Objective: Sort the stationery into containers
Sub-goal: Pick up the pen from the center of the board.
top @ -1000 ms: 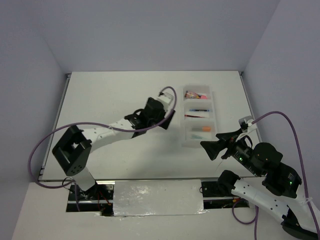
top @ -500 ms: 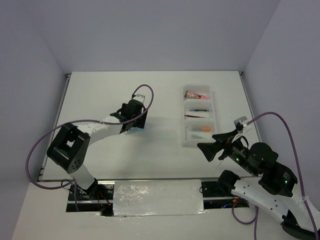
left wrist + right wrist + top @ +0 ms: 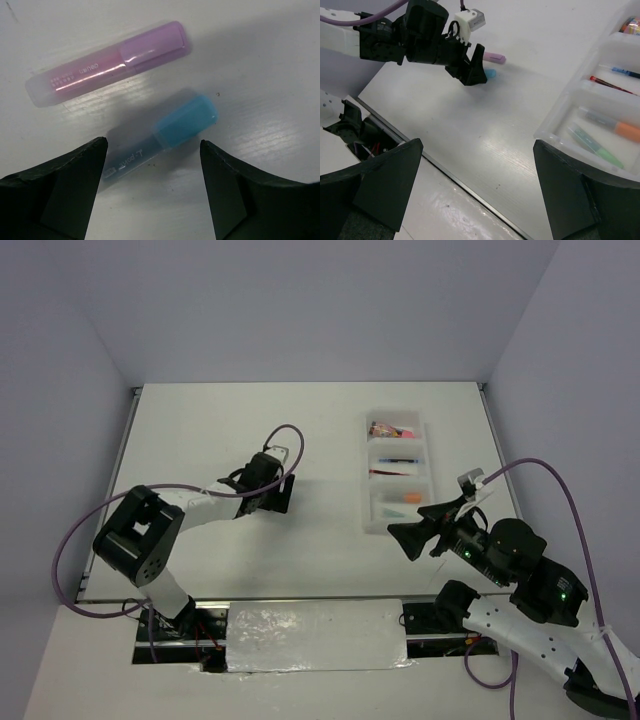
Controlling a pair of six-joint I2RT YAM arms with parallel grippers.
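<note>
L tool (image 3: 152,150): fingers apart, straddling blue highlighter (image 3: 172,130), not clamped on it. Blue highlighter lies flat on bench (image 3: 270,60), cap toward 2 o'clock in wrist view. Pink highlighter (image 3: 107,62) lies just beside it at 11 o'clock, approx. parallel, not touching.

R tool (image 3: 477,145): fingers apart, holding nothing, above bench by near end of tray (image 3: 565,95). In top view, tray is at 3 o'clock of L tool.

Near compartment: orange highlighter (image 3: 615,129), green highlighter (image 3: 595,142). Mid compartment: thin pens (image 3: 610,84).

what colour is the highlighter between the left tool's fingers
Blue: the highlighter shows best in the left wrist view.
</note>
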